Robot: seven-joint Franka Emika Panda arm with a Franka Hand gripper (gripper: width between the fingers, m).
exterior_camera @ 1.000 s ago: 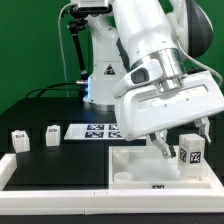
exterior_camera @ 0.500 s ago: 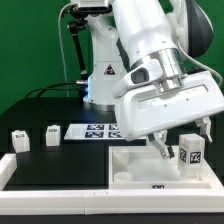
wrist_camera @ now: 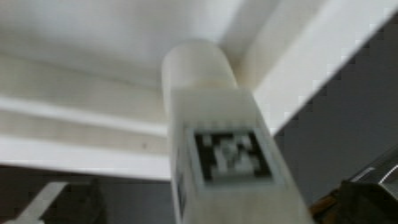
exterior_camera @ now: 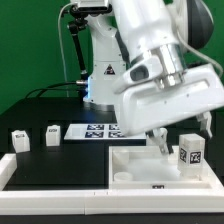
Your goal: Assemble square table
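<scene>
Green wall (exterior_camera: 30,40) behind; black work table (exterior_camera: 60,165) below; even light.

Bright, even light falls from overhead: in the exterior view the white arm (exterior_camera: 165,80) is nearly washed out at the upper right of the frame. The black worktop (exterior_camera: 55,165) at lower left swallows detail, and only soft grey shading lies on the tabletop panel (exterior_camera: 130,165). The wrist view is soft throughout; the leg (wrist_camera: 210,110) sits too near the lens and its tag (wrist_camera: 231,155) is smeared.

Upright leg (exterior_camera: 190,152) obstructs tabletop (exterior_camera: 130,160), exterior view's right; tabletop middle apparently free.
</scene>
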